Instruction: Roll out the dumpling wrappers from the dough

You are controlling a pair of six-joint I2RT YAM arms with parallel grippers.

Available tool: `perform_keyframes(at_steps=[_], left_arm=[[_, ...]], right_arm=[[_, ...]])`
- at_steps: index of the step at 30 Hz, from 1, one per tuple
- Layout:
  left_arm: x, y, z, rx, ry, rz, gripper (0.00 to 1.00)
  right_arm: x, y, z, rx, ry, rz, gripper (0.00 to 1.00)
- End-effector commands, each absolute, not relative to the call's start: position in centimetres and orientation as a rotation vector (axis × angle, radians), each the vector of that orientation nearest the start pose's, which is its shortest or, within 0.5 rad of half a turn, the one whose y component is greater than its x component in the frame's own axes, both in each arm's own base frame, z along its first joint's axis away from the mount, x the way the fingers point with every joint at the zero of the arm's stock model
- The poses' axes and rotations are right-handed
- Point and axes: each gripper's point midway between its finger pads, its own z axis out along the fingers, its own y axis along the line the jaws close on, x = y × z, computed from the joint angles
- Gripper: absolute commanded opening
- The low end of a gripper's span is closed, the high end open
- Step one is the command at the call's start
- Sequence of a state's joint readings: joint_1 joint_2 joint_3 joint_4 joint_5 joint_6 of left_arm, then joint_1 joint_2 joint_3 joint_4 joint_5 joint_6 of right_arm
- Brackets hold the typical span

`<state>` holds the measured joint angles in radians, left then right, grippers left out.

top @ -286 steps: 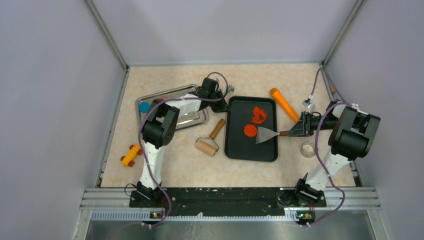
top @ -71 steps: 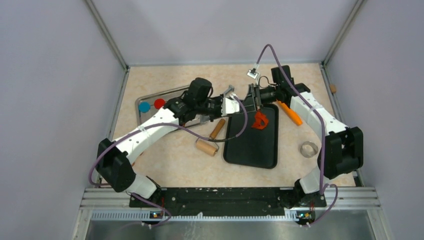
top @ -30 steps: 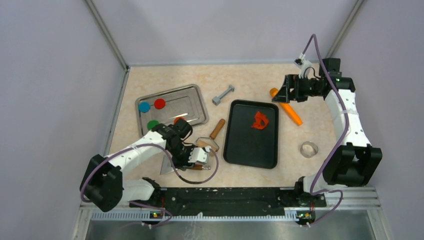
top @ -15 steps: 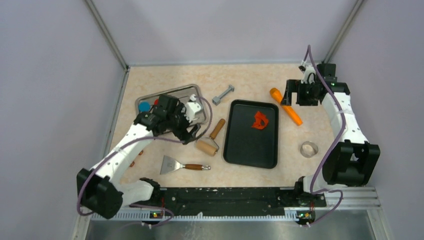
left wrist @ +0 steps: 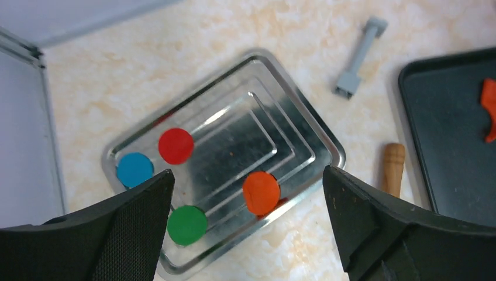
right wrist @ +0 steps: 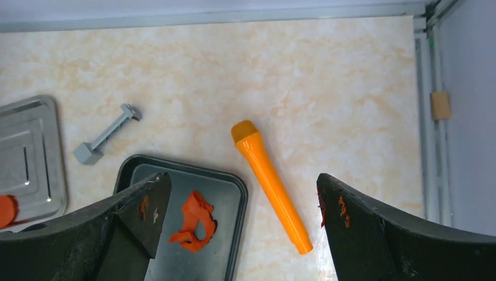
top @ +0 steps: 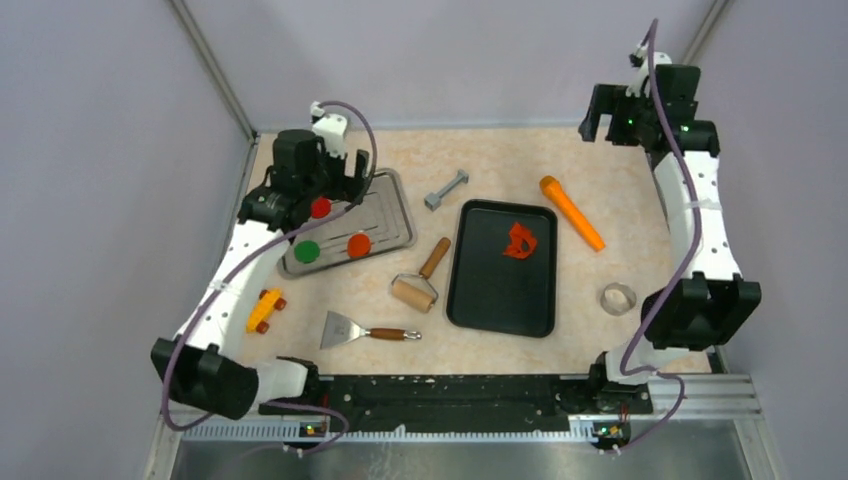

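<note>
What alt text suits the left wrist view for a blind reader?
Four round dumpling wrappers, blue, red, green and orange-red, lie apart on a silver tray, seen from above past the open left gripper. To the right: a grey bolt, a wooden handle, and ragged dough on a black tray.

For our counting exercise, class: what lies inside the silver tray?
Four wrappers lie in the silver tray: blue disc, red disc, green disc, orange-red disc. A finger of the left gripper covers part of one tray edge.
</note>
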<state>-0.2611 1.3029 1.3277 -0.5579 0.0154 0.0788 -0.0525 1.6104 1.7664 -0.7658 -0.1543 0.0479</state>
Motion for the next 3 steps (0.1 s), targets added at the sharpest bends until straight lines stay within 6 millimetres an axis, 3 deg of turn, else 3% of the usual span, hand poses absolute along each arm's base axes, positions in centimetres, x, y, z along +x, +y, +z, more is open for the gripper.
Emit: perform_keyframes(at_steps=[1,3], left_arm=[[37.8,-9.3,31.3,0.304,1.931,-0.137,0.99],[36.8,-10.5,30.8,0.328,1.930,-0.227,0.99]], right_arm=[[42.6,1.4,32.6,0.006,2.095,0.174,0.97],[41.8,1.6,31.1,0.010,2.118,0.173,0.97]])
